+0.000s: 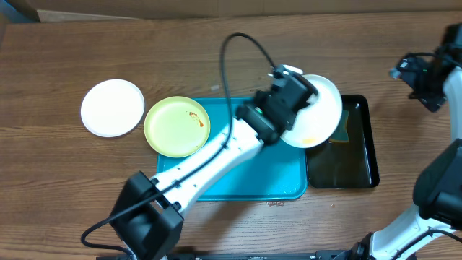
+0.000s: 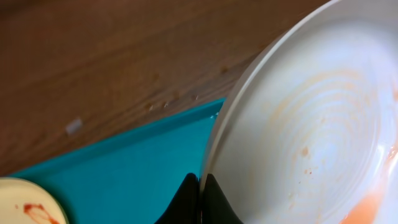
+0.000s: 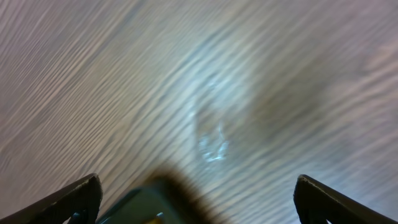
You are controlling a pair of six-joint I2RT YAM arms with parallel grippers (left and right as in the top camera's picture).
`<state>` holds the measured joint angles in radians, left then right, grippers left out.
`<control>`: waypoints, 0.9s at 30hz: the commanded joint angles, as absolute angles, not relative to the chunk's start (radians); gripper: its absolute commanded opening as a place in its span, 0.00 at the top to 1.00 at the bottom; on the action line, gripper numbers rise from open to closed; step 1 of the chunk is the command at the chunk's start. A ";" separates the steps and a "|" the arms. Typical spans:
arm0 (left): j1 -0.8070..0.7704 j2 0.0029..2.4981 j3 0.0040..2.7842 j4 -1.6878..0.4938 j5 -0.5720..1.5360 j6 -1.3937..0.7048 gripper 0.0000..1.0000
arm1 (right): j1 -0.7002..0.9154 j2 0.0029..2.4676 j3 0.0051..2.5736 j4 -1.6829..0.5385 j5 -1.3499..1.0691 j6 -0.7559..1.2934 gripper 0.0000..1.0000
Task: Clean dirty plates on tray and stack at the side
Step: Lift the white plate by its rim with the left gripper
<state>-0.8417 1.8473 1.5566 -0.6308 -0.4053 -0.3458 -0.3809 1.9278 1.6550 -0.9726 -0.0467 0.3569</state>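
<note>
My left gripper is shut on the rim of a white plate and holds it tilted over the right end of the turquoise tray and the black tray. In the left wrist view the fingers pinch the plate's edge, which shows faint orange smears. A yellow-green plate with a red smear lies across the tray's left rim. Another white plate lies on the table to the left. My right gripper is open and empty at the far right, its fingers wide apart over bare wood.
A narrow black tray sits right of the turquoise one, partly under the held plate. A black cable arcs over the left arm. A blurred dark corner shows at the bottom of the right wrist view.
</note>
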 commanded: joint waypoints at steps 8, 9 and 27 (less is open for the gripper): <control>-1.090 1.811 1.582 -0.469 -0.941 0.052 0.96 | -0.422 1.909 1.663 -0.970 -0.046 0.375 0.00; -1.108 1.811 1.582 -0.453 -0.973 0.084 0.96 | -0.422 1.909 1.663 -0.970 -0.046 0.375 0.00; -1.195 1.811 1.582 -0.201 -1.107 0.334 0.96 | -0.422 1.909 1.663 -0.970 -0.046 0.375 0.00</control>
<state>-1.2156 1.8473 1.5585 -0.2157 -1.0721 0.3229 -0.4240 1.9278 1.6550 -0.9726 -0.0460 0.3664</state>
